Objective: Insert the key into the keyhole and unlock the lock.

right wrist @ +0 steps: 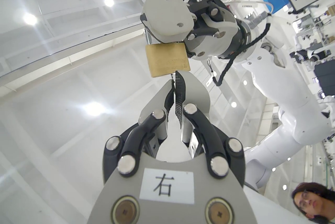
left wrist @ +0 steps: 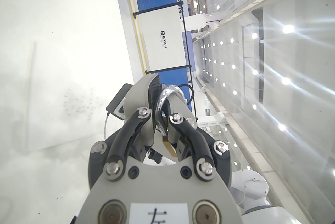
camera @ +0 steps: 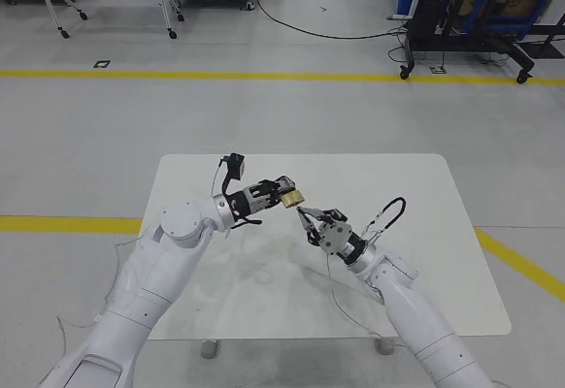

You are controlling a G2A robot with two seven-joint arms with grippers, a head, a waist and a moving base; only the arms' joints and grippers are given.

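A brass padlock (camera: pixel 292 199) hangs in the air above the white table (camera: pixel 418 204), held by my left gripper (camera: pixel 282 192). In the left wrist view that gripper (left wrist: pixel 163 97) is shut on the lock's silver shackle (left wrist: pixel 160 107). The lock's brass body (right wrist: pixel 167 59) hangs below the left gripper's pads (right wrist: pixel 165 18). My right gripper (right wrist: pixel 174 78) is just under the lock, shut on a thin key (right wrist: pixel 172 76). The key's tip meets the lock's underside; I cannot tell whether it is inside the keyhole. In the top view the right gripper (camera: pixel 312 219) is close beside the lock.
The table has rounded corners and nothing else on it in the top view. Yellow floor lines (camera: pixel 263 74) run behind and beside it. Wheeled frames (camera: pixel 467 44) stand far back.
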